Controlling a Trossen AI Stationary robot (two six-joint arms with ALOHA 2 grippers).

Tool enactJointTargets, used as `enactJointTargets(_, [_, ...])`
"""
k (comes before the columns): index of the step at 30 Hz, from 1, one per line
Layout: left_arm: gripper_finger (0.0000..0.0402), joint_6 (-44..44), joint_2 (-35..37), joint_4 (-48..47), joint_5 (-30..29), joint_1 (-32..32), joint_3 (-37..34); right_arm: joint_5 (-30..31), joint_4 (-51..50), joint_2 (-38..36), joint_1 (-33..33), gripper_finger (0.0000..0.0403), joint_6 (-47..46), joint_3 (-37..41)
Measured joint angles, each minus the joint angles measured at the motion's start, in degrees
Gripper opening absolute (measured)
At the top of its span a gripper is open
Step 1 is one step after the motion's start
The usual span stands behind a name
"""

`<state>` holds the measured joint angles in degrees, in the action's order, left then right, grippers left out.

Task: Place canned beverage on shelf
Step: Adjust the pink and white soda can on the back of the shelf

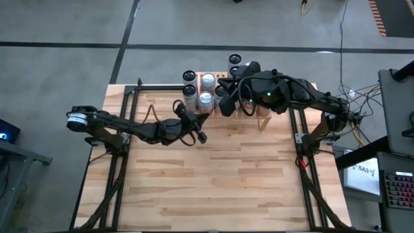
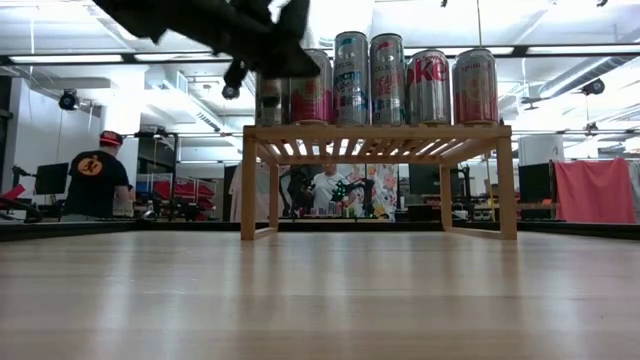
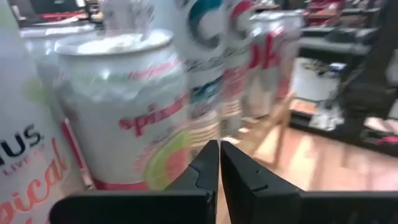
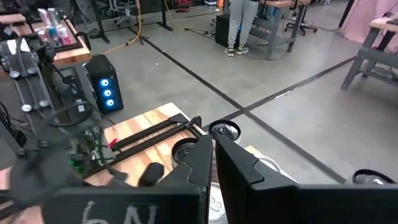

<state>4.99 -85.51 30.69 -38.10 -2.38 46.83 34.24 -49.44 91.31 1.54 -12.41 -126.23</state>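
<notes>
The shelf (image 2: 380, 135), a low rack of light wood, stands at the table's far middle with several tall cans (image 2: 400, 85) upright on its slatted top. Seen from above, the cans (image 1: 206, 90) cluster there. My left gripper (image 3: 219, 149) is shut and points about level at the left end of the row (image 1: 181, 109), close in front of a white Spindrift can (image 3: 124, 106). My right gripper (image 4: 212, 140) is shut and hangs high above the cans' tops (image 1: 226, 103), holding nothing. My left gripper has its shut fingertips (image 3: 208, 155) right by the lower side of the Spindrift can (image 3: 168, 162), coming level from the table's near-left. I cannot tell whether they touch it. The can stands upright on the shelf.
Bare wooden tabletop (image 1: 213, 188) stretches from the shelf to the near edge. Black arm frames run along both sides (image 1: 116, 162). People stand in the room beyond the table (image 2: 98, 170).
</notes>
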Motion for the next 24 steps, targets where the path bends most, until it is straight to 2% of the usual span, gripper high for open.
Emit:
enactJointTargets(7, [0.0, -3.6, 8.3, -3.2, 0.0, -5.0, 0.0, -6.2, 0.7, 0.1, -3.6, 0.0012, -3.4, -1.4])
enactJointTargets(12, [0.0, -5.5, 16.7, -5.8, 0.1, -7.5, 0.0, -7.7, 2.0, 1.2, -6.8, 0.0012, -4.2, -1.6])
enactJointTargets(19, [0.0, -6.2, 27.1, -7.0, -0.1, -8.0, 0.0, -12.1, 3.5, 4.8, -10.9, 0.0012, -4.1, -3.4])
enactJointTargets(24, [0.0, -8.6, 31.0, -7.4, -3.9, -7.6, 0.4, -13.3, 1.9, 6.5, -12.9, 0.0012, -3.4, -4.5])
